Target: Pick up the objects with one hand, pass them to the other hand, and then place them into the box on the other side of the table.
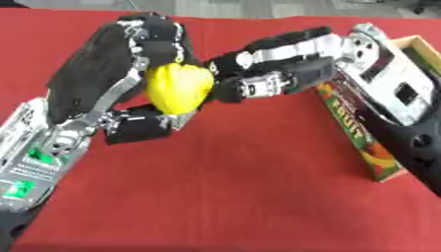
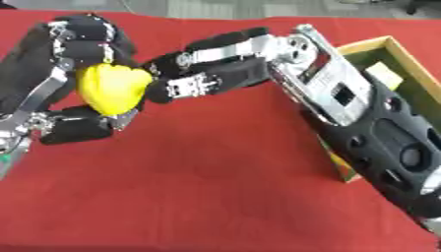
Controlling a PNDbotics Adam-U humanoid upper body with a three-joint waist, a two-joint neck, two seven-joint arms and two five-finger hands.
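A yellow, lumpy fruit-shaped object hangs above the red table in my left hand. Its fingers curl over the top of the object and its thumb sits beneath it. From the right, my right hand stretches across with fairly straight fingers, whose tips meet the object's right side. The box, a wooden tray with a printed fruit picture on its side wall, stands at the table's right edge, partly hidden behind my right forearm.
Red cloth covers the table. A pale yellow thing lies inside the box. A grey floor shows beyond the table's far edge.
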